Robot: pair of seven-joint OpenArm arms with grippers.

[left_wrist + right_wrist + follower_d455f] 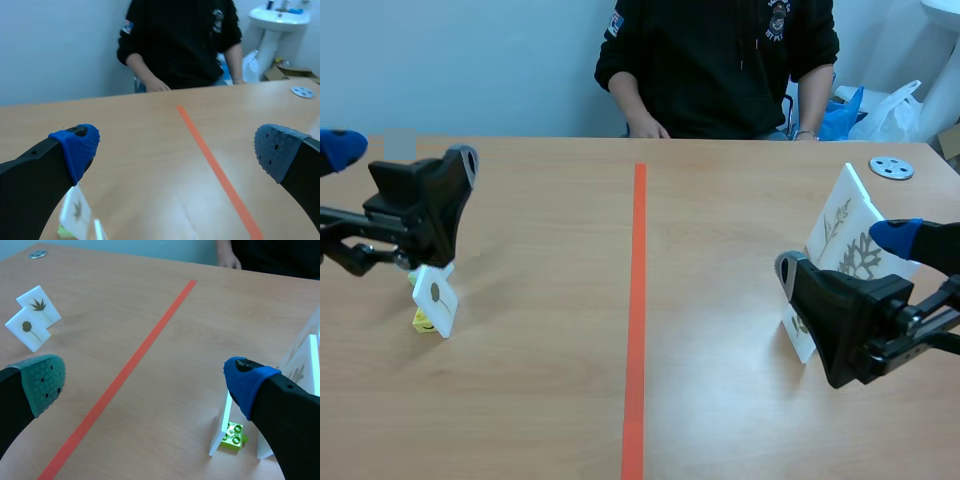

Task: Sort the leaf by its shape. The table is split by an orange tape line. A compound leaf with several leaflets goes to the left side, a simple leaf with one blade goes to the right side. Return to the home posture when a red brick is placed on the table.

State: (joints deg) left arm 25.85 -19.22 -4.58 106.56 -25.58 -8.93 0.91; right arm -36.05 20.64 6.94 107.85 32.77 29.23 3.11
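L gripper (175,145): fingers spread wide, nothing held; seen over table's left half.
R gripper (145,382): spread wide too, nothing held.
Left cards: two small white leaf-print cards (31,316) stood touching, left of orange tape line (638,300).
Right cards: larger white leaf-print cards (845,235) propped by green plastic brick (233,435), just beside R gripper.

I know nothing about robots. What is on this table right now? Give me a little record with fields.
Left gripper: open, above the left leaf cards
Right gripper: open, beside the right leaf cards
Tape line: orange, splits the table down its middle
Person: seated across the table
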